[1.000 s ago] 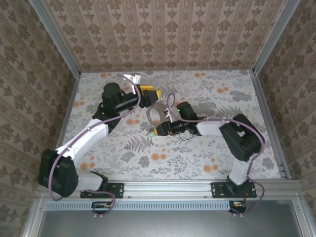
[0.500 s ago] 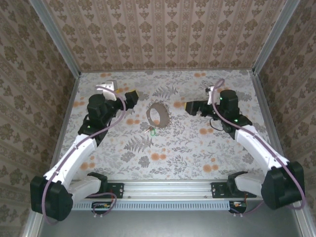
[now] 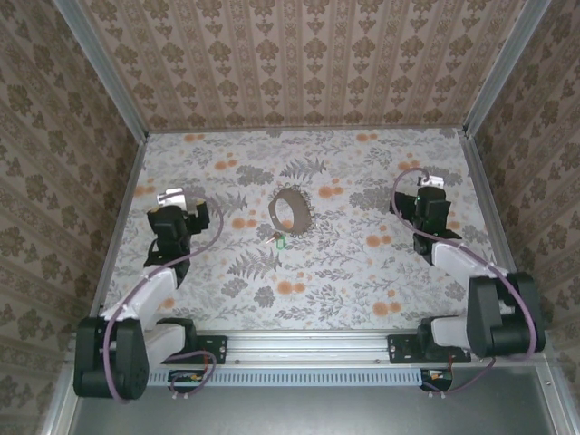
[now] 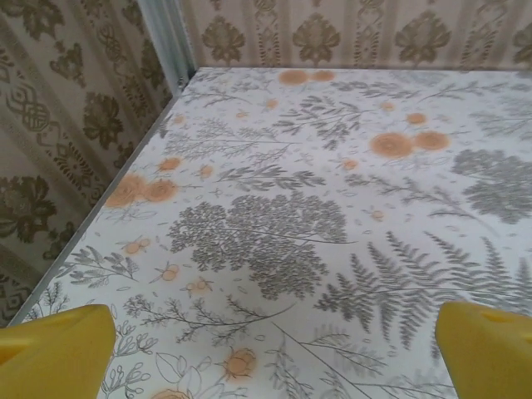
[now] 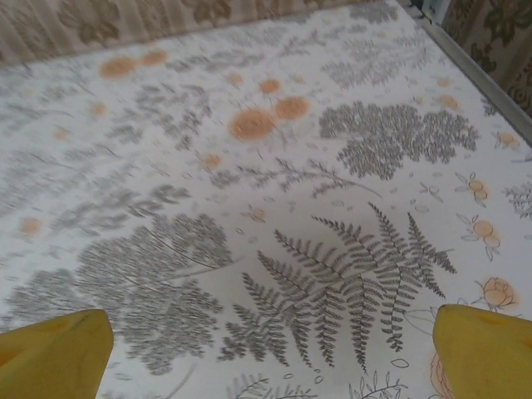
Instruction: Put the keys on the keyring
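floral-print table (image 3: 362, 272) between damask-papered walls (image 3: 299, 54); left end effector (image 4: 270, 349) and right end effector (image 5: 268, 347) gape wide, empty.

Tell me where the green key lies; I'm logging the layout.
In the top view, the green key lies near the middle of the table, just at the near-left edge of the keyring.

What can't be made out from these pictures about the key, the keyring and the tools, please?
Key, top view: too small to tell whether it touches the keyring; blade unreadable.
Left tool, left wrist view: mostly cut off by the bottom edge.
Right tool, right wrist view: likewise cut off by the bottom edge.
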Available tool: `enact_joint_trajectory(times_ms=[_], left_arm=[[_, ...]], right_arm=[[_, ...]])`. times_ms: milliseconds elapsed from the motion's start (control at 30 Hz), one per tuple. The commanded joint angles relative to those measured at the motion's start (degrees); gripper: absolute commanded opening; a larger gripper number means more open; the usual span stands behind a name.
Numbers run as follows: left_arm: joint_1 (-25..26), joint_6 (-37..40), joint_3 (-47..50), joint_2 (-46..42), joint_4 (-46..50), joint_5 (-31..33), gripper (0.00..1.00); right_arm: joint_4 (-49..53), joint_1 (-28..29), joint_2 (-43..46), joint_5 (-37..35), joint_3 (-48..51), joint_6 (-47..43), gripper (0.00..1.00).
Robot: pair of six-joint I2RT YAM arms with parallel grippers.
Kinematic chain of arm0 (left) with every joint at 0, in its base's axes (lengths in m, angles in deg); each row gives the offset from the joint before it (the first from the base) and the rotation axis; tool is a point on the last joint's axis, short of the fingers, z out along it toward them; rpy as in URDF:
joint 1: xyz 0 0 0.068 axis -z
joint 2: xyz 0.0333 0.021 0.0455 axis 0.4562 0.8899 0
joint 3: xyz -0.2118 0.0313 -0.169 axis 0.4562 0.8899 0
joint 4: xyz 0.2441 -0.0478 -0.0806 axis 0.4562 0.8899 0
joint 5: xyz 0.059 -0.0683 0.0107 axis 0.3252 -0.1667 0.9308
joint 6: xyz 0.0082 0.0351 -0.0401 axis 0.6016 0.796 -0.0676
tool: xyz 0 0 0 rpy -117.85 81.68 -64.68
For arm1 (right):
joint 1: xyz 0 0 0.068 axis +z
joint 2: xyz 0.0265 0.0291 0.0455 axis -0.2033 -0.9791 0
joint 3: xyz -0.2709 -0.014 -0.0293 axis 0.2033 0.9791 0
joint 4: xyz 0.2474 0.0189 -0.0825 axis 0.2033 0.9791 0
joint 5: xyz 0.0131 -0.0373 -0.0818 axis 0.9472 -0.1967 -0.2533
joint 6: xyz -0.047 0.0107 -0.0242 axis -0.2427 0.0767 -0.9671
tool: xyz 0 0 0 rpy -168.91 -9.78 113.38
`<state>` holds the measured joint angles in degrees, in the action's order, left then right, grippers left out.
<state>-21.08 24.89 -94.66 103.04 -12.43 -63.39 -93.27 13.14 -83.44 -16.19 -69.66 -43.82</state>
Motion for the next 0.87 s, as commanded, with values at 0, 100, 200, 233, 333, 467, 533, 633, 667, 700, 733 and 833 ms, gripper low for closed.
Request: enact_joint_trajectory(times_ms=[0, 100, 200, 233, 333, 467, 533, 633, 667, 700, 733, 833], left_arm=[[-2.4, 1.6, 2.9, 7.3, -15.7, -0.3, 1.0], [-3.8, 3.5, 4.4, 17.6, -28.3, -3.4, 1.0], [-5.2, 4.8, 3.1, 26.2, -35.9, -8.9, 1.0], [-5.7, 4.2, -0.5, 23.9, -24.5, -11.7, 1.0], [-5.3, 5.8, -1.1, 24.5, -24.2, -14.3, 1.0], [-4.9, 6.3, -0.9, 25.0, -25.4, -13.4, 1.0], [-4.8, 6.2, -1.0, 24.8, -24.8, -13.3, 1.0], [-4.7, 6.2, -1.0, 24.9, -25.0, -13.2, 1.0], [-4.8, 6.3, -1.0, 24.9, -25.1, -13.2, 1.0], [-4.8, 6.3, -1.0, 24.9, -25.1, -13.2, 1.0], [-4.7, 6.3, -0.9, 24.8, -25.1, -13.2, 1.0], [-4.3, 7.2, -0.5, 24.6, -25.7, -13.8, 1.0]], right_arm=[[-18.1, -0.4, -5.2, 0.4, 4.5, -4.0, 1.0], [-33.6, -1.0, -11.9, 10.2, 8.9, -7.1, 1.0], [-29.3, -1.8, -11.0, 18.8, 7.6, -9.2, 0.99], [-28.6, -3.1, -11.0, 20.1, 7.4, -8.0, 1.0], [-27.3, -2.6, -10.6, 16.7, 7.0, -7.4, 1.0], [-27.3, -1.0, -10.6, 12.9, 6.9, -8.2, 1.0], [-27.8, -0.2, -10.5, 11.8, 7.2, -8.8, 1.0], [-26.0, -1.2, -11.1, 13.3, 6.1, -7.9, 1.0], [-25.7, -1.2, -11.1, 13.4, 5.9, -7.9, 1.0], [-26.2, -1.2, -11.1, 13.4, 6.1, -7.9, 1.0], [-26.1, -1.2, -10.7, 13.3, 6.3, -8.0, 1.0], [-27.4, -0.9, -10.4, 13.1, 7.0, -8.4, 1.0]])
